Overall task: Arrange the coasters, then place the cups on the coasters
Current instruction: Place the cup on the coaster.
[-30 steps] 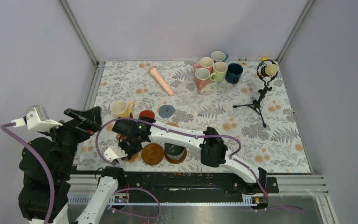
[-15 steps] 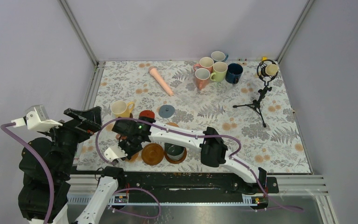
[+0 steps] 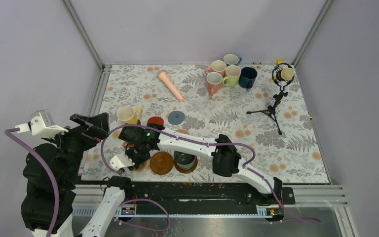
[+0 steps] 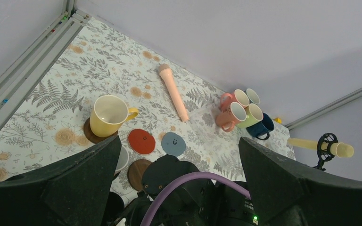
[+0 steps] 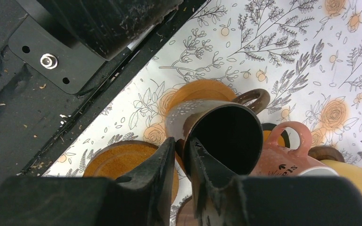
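Note:
In the right wrist view a dark brown cup (image 5: 226, 136) stands on an orange coaster (image 5: 200, 92). My right gripper (image 5: 182, 143) straddles its rim, one finger inside and one outside, slightly open with a sliver of gap. Beside it lie a brown wooden coaster (image 5: 122, 162) and a pink cup (image 5: 283, 157). My left gripper (image 4: 179, 141) hangs wide open above the table's left side, holding nothing. Below it a yellow cup (image 4: 108, 115) sits on a dark brown coaster (image 4: 90, 134), with a red coaster (image 4: 141, 141) and a grey-blue coaster (image 4: 173, 143) bare.
Several cups (image 3: 227, 71) cluster at the far middle. A long pink stick (image 3: 170, 85) lies at the back. A black tripod microphone (image 3: 276, 94) stands far right. A dark green cup (image 3: 184, 160) sits near the front edge beside a brown coaster (image 3: 162, 163).
The left arm has shifted very slightly to the right. The right arm stays in place over the near-left coasters.

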